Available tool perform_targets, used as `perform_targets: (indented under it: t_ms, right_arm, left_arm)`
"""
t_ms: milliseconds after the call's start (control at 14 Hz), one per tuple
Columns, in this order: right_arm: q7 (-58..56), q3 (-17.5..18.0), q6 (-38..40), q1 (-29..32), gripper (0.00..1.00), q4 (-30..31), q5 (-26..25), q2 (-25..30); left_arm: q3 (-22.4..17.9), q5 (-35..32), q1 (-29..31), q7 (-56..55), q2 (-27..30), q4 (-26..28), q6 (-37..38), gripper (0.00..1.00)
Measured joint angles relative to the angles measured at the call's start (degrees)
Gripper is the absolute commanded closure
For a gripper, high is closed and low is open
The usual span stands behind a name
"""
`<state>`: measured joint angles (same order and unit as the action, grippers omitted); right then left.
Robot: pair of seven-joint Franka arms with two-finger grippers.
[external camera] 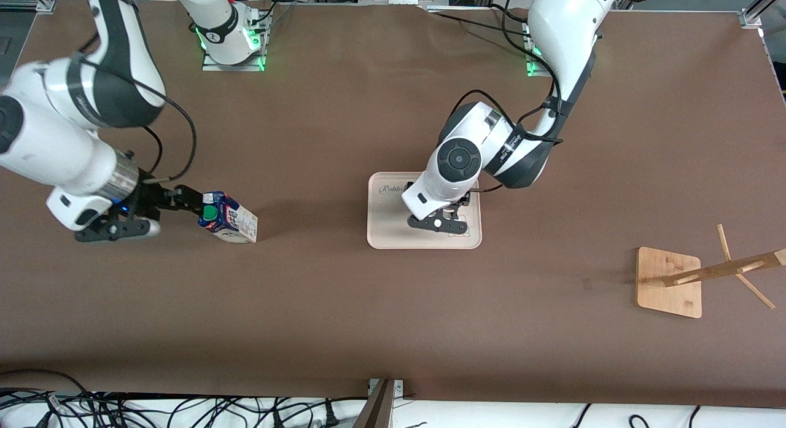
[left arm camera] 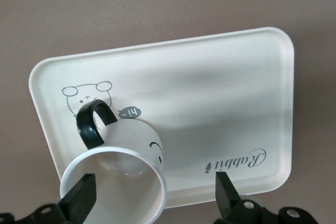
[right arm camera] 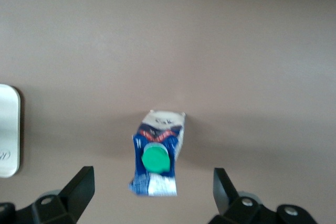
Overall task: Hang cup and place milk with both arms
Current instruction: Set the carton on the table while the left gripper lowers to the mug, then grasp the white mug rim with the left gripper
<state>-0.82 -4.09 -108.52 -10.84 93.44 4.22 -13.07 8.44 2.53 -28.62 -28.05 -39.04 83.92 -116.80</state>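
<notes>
at frame centre the left gripper (external camera: 439, 224) hangs spread wide over the cup (left arm camera: 118, 174) on the tray (external camera: 393, 228); left of centre, the right gripper (external camera: 184, 201) gapes at the upright milk (external camera: 228, 217).

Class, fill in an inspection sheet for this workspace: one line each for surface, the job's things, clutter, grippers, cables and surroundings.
Surface: brown table, bare apart from the items below.
Job's things: cup on the cream tray, mid-table; milk standing toward the right arm's end; wooden rack toward the left arm's end, no cup on it.
Clutter: nothing seen.
Grippers: left gripper open over the cup, not gripping; right gripper open beside the milk, not gripping.
Cables: black cables along the left arm; more below the table's near edge.
Surroundings: green lights at both arm bases.
</notes>
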Motion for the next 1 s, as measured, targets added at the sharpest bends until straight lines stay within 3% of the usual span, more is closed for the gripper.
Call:
perform_targets:
  t_ms: [286,571,857,1000]
  right_arm:
    - [0.00,-0.17,6.53,0.00,0.00,-0.33,-2.30,6.66]
    - [0.00,-0.61,8.28,0.01,0.00,-2.68,-3.65,6.58]
    - [0.00,-1.24,8.28,0.01,0.00,-3.28,-4.17,6.27]
    - [-0.03,-1.33,8.28,0.01,0.00,-3.65,-4.19,6.26]
  left_arm:
    - [-0.01,-0.57,-0.79,-3.04,-0.19,4.94,-5.92,0.00]
    - [0.21,-2.91,-2.30,-9.73,-0.54,6.28,-6.50,0.00]
    - [0.29,-5.23,-3.12,-12.29,-0.94,6.39,-6.62,1.00]
    - [0.70,-8.85,-3.19,-12.96,-1.31,6.40,-6.63,1.00]
